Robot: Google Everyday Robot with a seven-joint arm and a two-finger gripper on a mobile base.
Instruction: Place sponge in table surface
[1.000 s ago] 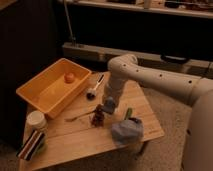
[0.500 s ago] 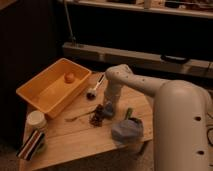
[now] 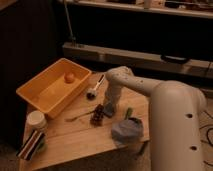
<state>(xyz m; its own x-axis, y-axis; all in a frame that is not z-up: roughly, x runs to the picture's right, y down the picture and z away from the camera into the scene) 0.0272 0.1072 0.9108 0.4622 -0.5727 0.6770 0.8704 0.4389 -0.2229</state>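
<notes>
My white arm reaches in from the right, and its gripper (image 3: pixel 108 109) hangs low over the middle of the wooden table (image 3: pixel 75 137). A small dark reddish-brown block (image 3: pixel 97 115), which may be the sponge, lies on the table just left of the gripper and touches it or nearly so. I cannot tell whether the gripper holds anything. A small green object (image 3: pixel 128 113) lies just right of the gripper.
A yellow bin (image 3: pixel 37 95) holding an orange ball (image 3: pixel 69 77) stands at the table's back left. A brush (image 3: pixel 95 89) lies beside the bin, and a utensil (image 3: pixel 77 117) lies in front of it. A crumpled blue-grey cloth (image 3: pixel 126 131) sits front right. A white cup (image 3: pixel 36 120) and a striped item (image 3: pixel 31 145) sit front left.
The arm's upper links have swung nearer the camera and now fill the right side. The gripper has come down low over the table's middle, beside the dark block.
</notes>
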